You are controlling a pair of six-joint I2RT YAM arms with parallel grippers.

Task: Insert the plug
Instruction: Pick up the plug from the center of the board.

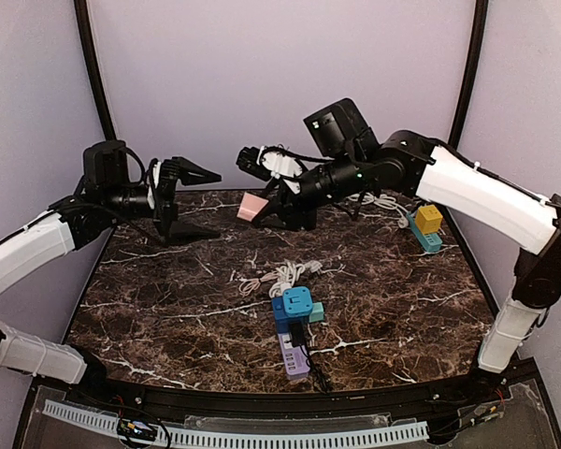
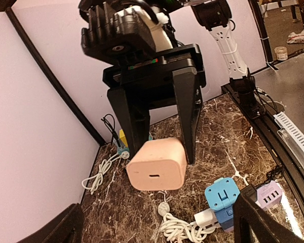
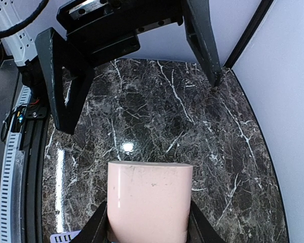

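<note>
The right tool (image 1: 260, 208) is clamped narrow on the pink plug (image 1: 251, 206), one black finger on each side of it. It holds the plug clear of the bench (image 1: 168, 309), up toward 12 o'clock and a touch left of the middle. From the left wrist view the plug's flat face is turned toward the left arm, with a small oval port in its centre. The right wrist view looks along the plug's rounded top, with the dark marble below it.

The left tool (image 1: 218, 203) hangs at about 10 o'clock, facing the plug with its jaws spread wide and nothing between them. The plug sits just off its fingertips without touching them.

Down at 6 o'clock, near the front edge, lies the purple power strip (image 1: 296, 363). A black plug (image 1: 299, 335) is seated in it, and its dark cord runs off toward the front edge. A blue adapter (image 1: 294, 304) sits at the strip's far end, with a small teal piece (image 1: 317, 314) pressed against its right side. A bundled white cable (image 1: 280, 276) lies just beyond the adapter, between it and the held plug. Over at 2 o'clock a yellow block (image 1: 428, 218) rests on a teal base by the right wall, well apart from the rest.
</note>
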